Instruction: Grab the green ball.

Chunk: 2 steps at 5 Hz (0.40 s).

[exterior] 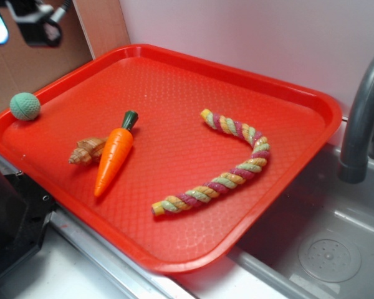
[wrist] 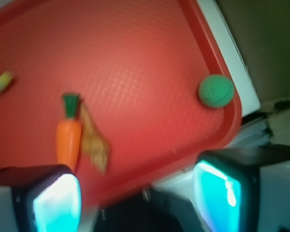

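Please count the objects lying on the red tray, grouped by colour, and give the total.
Green: 1, the green ball
Orange: 1, the toy carrot
Tan: 1, the shell
Multicoloured: 1, the twisted rope
Total: 4

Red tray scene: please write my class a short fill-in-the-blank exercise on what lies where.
1. The green ball sits at a ____ of the red tray.
2. The toy carrot touches a brown ____.
3. The claw is ____, holding nothing.
4. The twisted rope lies ____ the tray.

Missing words: corner; seashell; open; on
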Each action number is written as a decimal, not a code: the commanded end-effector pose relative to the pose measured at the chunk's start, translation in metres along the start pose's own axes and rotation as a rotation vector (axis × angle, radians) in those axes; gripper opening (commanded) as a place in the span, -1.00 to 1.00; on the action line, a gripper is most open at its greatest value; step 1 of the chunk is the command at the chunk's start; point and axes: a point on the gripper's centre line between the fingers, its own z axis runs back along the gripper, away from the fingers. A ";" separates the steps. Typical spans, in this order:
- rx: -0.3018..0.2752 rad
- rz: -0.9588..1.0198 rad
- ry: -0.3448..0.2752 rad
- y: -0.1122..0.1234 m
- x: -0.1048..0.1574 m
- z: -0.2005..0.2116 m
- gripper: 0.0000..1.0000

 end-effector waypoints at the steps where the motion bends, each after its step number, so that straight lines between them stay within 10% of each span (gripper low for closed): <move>1: 0.063 0.502 -0.198 0.073 0.017 -0.039 1.00; 2: 0.122 0.549 -0.177 0.096 0.027 -0.058 1.00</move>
